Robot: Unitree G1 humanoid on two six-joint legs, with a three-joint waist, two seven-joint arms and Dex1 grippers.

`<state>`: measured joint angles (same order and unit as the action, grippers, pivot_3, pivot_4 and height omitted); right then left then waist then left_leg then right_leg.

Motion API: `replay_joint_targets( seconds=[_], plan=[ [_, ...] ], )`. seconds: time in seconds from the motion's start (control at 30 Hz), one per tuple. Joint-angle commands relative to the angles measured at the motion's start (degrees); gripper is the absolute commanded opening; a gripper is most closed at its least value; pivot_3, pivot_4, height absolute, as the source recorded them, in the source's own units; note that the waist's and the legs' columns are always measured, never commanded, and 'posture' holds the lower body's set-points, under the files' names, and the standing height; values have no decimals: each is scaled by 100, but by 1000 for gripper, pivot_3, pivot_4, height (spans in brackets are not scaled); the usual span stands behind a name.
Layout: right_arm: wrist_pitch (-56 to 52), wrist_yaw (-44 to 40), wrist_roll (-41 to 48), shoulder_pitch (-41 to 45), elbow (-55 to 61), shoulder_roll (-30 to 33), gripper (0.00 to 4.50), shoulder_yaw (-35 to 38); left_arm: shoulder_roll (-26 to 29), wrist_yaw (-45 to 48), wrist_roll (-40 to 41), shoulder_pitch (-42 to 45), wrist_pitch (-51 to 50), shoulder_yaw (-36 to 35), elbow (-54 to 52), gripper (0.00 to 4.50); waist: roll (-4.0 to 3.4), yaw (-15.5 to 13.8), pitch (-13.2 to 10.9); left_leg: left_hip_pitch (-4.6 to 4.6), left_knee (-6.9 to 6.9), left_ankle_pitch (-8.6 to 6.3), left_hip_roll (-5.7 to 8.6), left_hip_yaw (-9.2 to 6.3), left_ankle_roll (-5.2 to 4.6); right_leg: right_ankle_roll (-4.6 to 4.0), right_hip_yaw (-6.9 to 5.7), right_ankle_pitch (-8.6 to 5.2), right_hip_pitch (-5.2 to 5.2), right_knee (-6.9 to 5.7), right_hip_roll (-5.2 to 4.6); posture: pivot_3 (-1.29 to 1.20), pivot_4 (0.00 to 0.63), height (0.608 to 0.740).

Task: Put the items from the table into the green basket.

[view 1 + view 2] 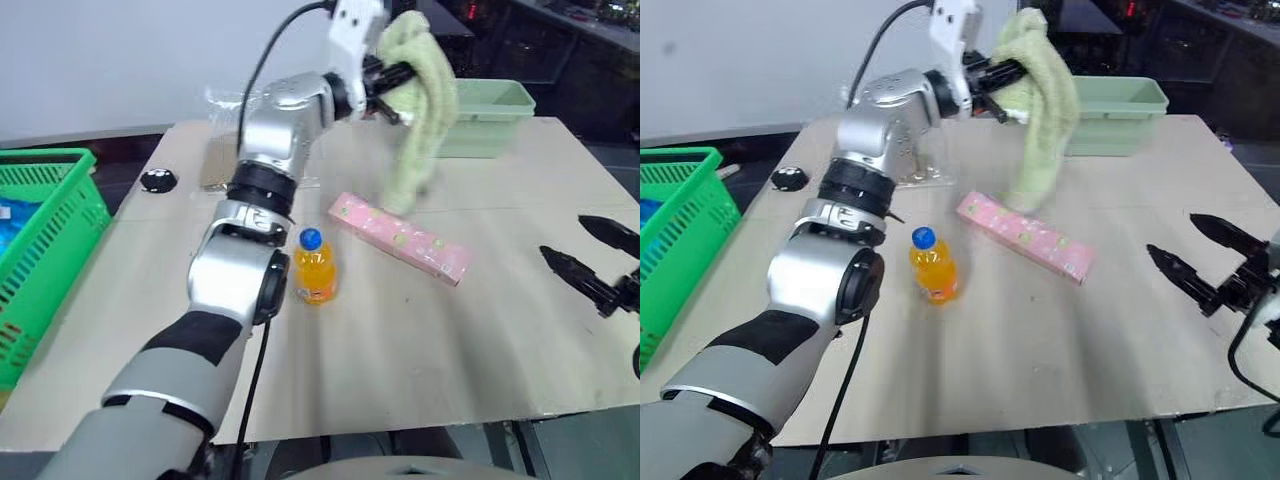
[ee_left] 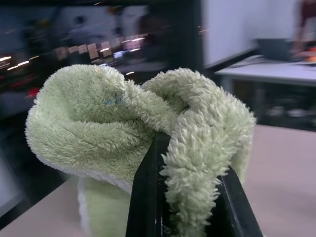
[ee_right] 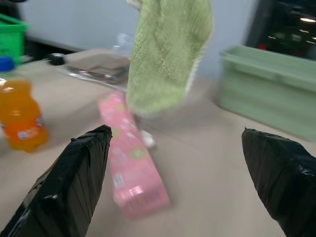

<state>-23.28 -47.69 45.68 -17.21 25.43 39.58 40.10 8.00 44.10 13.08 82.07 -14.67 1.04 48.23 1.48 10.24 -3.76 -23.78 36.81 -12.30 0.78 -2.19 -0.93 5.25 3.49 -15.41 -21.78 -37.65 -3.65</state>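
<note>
From my left eye, my left claw (image 1: 398, 78) is high over the far part of the table (image 1: 500, 330) and it is closed on the cloth (image 1: 420, 110), which hangs down; its lower end is just at the far end of the pink box (image 1: 400, 238), and I cannot tell if it touches. The bottle (image 1: 314, 266) stands near the box, orange with a blue cap. The basket (image 1: 50, 215) is at my far left, beside the table edge, well apart from the cloth. From my right eye, my right claw (image 1: 1188, 252) waits with its fingers spread and holding nothing, over the right side of the table. The mint tub (image 1: 1120, 110) is behind the cloth. In my left wrist view the two black fingers pinch a fold of the cloth between them. In my right wrist view my fingers stand wide apart, and I see the box, the bottle and the hanging cloth in front. I judge that the step is to carry the cloth: it is lifted but not yet delivered. The next move is to open my left claw and release the cloth. The bottle label and the box print are too small to read; I see no brand.
</note>
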Motion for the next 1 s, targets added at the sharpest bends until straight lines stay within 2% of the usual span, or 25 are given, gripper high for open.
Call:
replay_joint_targets(
  seconds=[0.03,0.17,0.37,0.4,0.43,0.47,0.53,0.6,0.63,0.67,0.77,0.8,0.87,1.0],
  plan=[
    [191,210,41,-599,575,-337,4500,677,-369,458,-23,356,167,158,97,14,-25,218,15,2,0,-1,-1,4,-1,12,3,-7,1,0,0,-438,0,740],
    [330,502,59,-1269,1000,-812,4500,1144,-884,708,-109,532,409,255,460,14,-45,592,27,6,0,-2,3,7,-1,41,10,-25,3,-1,-3,-516,2,740],
    [486,835,293,-1986,1590,-1373,4500,1455,-1768,633,-495,807,1133,403,1355,14,-41,1549,26,11,0,-3,3,15,-1,49,24,-30,10,4,-8,-617,11,740],
    [529,874,274,-2072,1652,-1429,4500,1466,-1883,585,-611,813,1283,466,1453,14,-40,1582,25,15,-2,-4,3,13,-1,52,22,-32,15,5,-8,-629,10,740],
    [582,908,231,-2156,1709,-1499,4500,1485,-1986,505,-728,815,1401,538,1543,562,-36,1925,22,15,-2,-4,3,13,-1,52,21,-32,16,5,-8,-629,10,740],
    [631,967,215,-2243,1784,-1591,4500,1500,-2099,310,-795,849,1484,553,1672,927,-24,2301,15,18,-12,-4,0,9,-1,53,33,-32,21,5,-15,-648,11,740],
    [711,1017,247,-2408,1903,-1704,4500,1494,-2221,-82,-858,925,1553,503,1877,1547,-14,2558,9,104,-41,-18,-4,11,22,59,40,-38,77,10,-35,-648,11,740],
    [758,1081,267,-2473,1961,-1720,4500,1465,-2236,-251,-801,964,1540,383,1985,2393,-9,2821,6,138,-50,-20,-12,5,25,51,28,-45,145,41,-41,-657,12,740],
    [775,1112,280,-2486,1981,-1711,4500,1446,-2221,-337,-795,977,1545,347,2027,2393,9,2948,-5,153,-51,-21,-16,-1,25,38,16,-51,175,64,-46,-655,11,740],
    [788,1144,284,-2491,1997,-1694,4500,1419,-2192,-450,-805,987,1582,324,2064,2393,11,3039,-6,187,-54,-27,-18,0,18,38,11,-52,221,86,-55,-654,11,740],
    [792,1199,285,-2429,1979,-1613,4500,1330,-2099,-653,-807,1009,1606,226,2139,2393,14,3284,-7,208,-52,-42,-9,5,-6,39,-59,-51,266,130,-125,-633,6,740],
    [784,1215,281,-2390,1960,-1575,4500,1296,-2046,-728,-820,1013,1612,191,2159,2393,14,3299,-6,219,-51,-55,-5,4,-28,70,-124,-33,304,177,-177,-625,5,740],
    [772,1215,242,-2307,1894,-1475,4500,1217,-1942,-834,-785,1026,1572,88,2189,2393,14,3303,-5,219,-49,-63,15,14,-41,103,-173,-14,305,184,-238,-604,3,740],
    [679,1237,267,-2065,1772,-1224,4500,1064,-1762,-1174,-860,1033,1516,-45,2305,2393,13,3189,-4,221,-48,-73,56,13,-60,179,-225,8,303,186,-299,-575,1,740]
  ],
)
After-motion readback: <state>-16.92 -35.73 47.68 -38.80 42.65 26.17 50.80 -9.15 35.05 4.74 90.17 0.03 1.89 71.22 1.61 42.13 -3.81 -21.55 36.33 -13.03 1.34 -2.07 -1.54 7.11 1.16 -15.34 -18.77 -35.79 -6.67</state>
